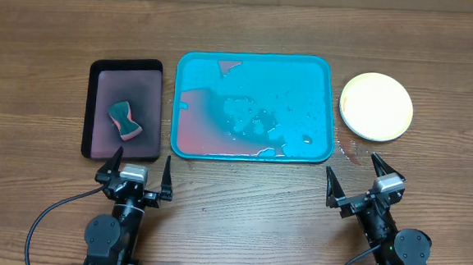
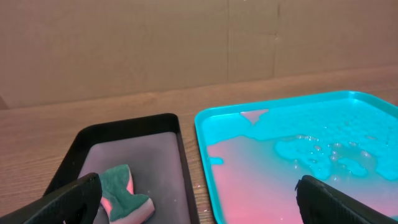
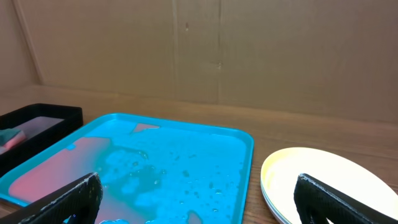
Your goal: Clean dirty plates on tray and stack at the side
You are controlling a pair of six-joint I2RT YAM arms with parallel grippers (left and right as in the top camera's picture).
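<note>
Wooden tabletop (image 1: 240, 215) is carrying the whole job, and nearest you the 2 arms are sitting at its front edge. Your left gripper (image 1: 143, 161) is standing with jaws spread wide and nothing between them, facing the black tray (image 1: 88, 132) where the sponge (image 1: 124, 119) is lying, likely parked off the wet area. Your right gripper (image 1: 353, 167) is likewise gaping and empty. Beyond them, the tray (image 1: 257, 56) is holding only clear water and droplets. The plates (image 1: 376, 106) are sitting stacked just beside its right edge, the top face looking clean, so the task is seemingly finishing. A cardboard wall (image 2: 186, 43) is closing the back.
</note>
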